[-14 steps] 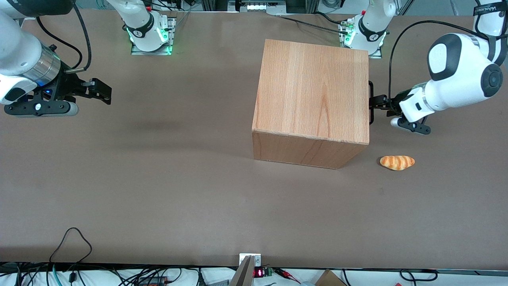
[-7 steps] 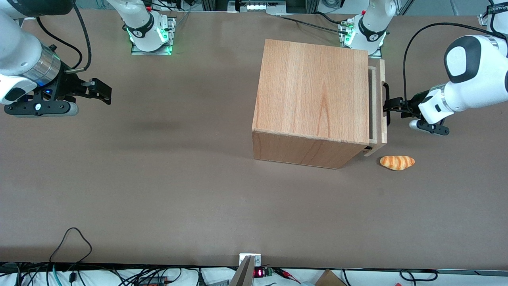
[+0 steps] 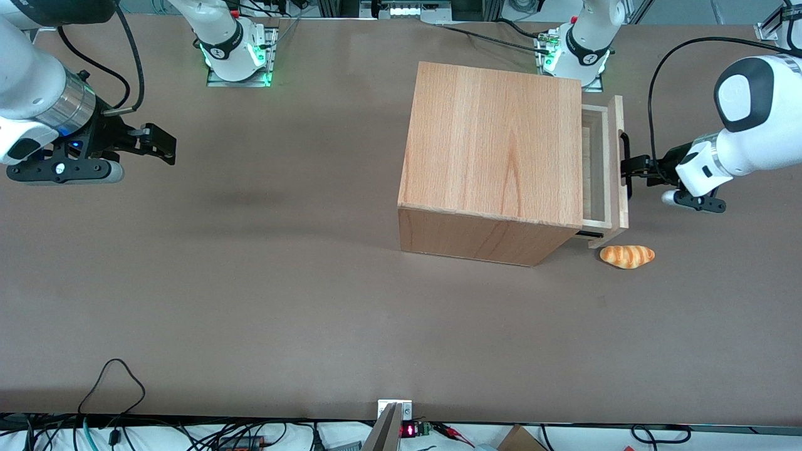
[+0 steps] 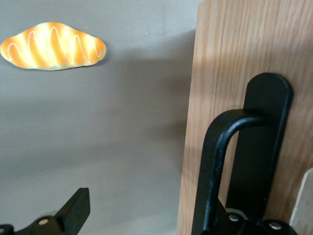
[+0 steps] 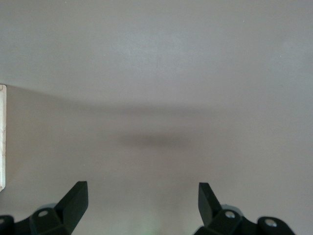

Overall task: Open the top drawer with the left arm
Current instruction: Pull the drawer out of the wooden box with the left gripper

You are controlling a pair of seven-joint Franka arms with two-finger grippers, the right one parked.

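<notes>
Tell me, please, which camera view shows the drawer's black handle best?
The left wrist view: the black handle fills it close up against the top drawer front, at the gripper. The front view shows the handle only as a thin dark bar beside the cabinet. The right wrist view misses it.

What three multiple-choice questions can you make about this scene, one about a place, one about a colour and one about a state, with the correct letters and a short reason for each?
1. Where does the bread roll lie?
A. on the cabinet
B. on the table, nearer to the front camera than the top drawer
C. in the drawer

2. What colour is the drawer handle?
A. black
B. silver
C. red

3. How does the top drawer stand?
A. fully shut
B. partly pulled out
C. removed from the cabinet

Answers: 1 B, the roll rests on the brown tabletop by the drawer's front corner. 2 A, the bar is black in both views. 3 B, its pale inside shows past the cabinet edge, with the left arm's gripper at the handle.
</notes>
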